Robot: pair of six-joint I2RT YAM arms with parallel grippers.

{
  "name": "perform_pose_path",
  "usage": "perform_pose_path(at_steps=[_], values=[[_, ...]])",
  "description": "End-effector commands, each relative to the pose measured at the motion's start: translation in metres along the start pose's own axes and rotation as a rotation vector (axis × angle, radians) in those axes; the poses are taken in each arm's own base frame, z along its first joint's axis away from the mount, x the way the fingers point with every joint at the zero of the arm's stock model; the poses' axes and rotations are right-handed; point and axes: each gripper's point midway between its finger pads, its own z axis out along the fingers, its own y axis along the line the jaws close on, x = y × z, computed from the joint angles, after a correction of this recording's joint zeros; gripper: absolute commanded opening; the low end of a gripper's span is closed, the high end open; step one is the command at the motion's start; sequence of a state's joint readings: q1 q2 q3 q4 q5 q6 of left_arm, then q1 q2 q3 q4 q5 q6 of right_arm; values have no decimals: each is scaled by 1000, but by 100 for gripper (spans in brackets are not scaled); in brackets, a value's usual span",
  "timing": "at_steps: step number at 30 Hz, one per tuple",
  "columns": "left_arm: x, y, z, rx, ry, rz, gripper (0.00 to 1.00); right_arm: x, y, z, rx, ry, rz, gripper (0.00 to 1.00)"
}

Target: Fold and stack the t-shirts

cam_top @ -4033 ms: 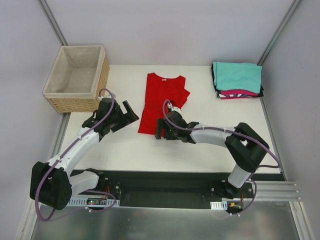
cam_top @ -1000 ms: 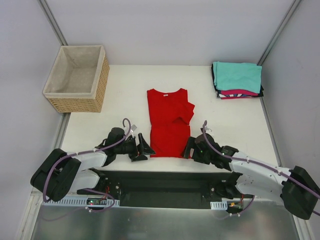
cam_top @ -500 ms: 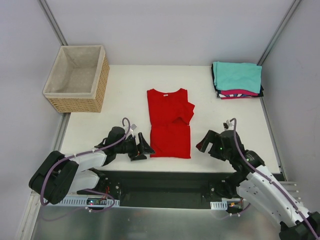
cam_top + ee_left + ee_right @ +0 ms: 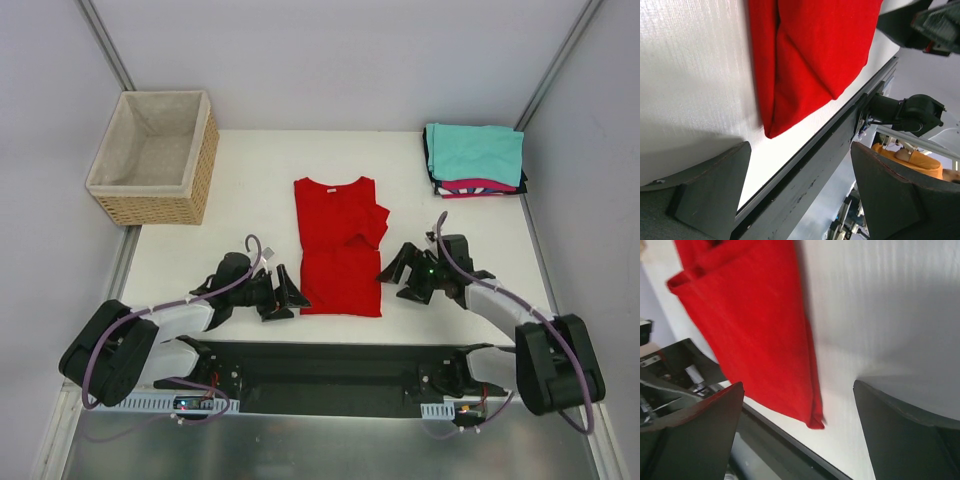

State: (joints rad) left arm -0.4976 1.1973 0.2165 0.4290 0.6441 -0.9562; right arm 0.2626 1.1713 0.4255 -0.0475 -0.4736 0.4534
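A bright red t-shirt [image 4: 338, 245] lies on the white table, folded lengthwise into a long strip, collar at the far end. Its near hem corners show in the left wrist view [image 4: 810, 55] and the right wrist view [image 4: 755, 325]. My left gripper [image 4: 291, 293] lies low just left of the hem's left corner, open and holding nothing. My right gripper [image 4: 397, 273] stands open just right of the hem's right corner, also holding nothing. A stack of folded t-shirts [image 4: 474, 158], teal on top with pink and black below, sits at the far right.
A wicker basket [image 4: 152, 156] with beige lining stands at the far left corner. The table's near edge and a black rail [image 4: 330, 365] run just on the near side of both grippers. Metal frame posts rise along both sides.
The right gripper swung back in from the near right to the hem's right corner. The left gripper and the red t-shirt have stayed put over the last second.
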Motion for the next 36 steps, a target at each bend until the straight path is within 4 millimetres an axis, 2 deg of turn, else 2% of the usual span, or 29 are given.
perform_pose_path(at_steps=[1,5,10,18,29,33,36], values=[[-2,9,1,-42,-10,29,83,-23,28,5,-259,-22,-53,96],[-4,15,4,-65,-19,20,83,-21,16,5,-288,-23,-7,96],[-5,19,11,-69,-1,-4,83,-3,-1,4,-256,-40,10,96],[-6,21,19,-69,25,-30,82,12,-14,-3,-202,-41,7,96],[-1,32,13,-101,4,-38,82,35,-30,-16,-145,-55,-8,97],[3,34,13,-99,16,-48,66,37,-33,-14,-136,-46,8,97],[5,37,13,-105,20,-57,61,37,-33,-13,-139,-44,16,97]])
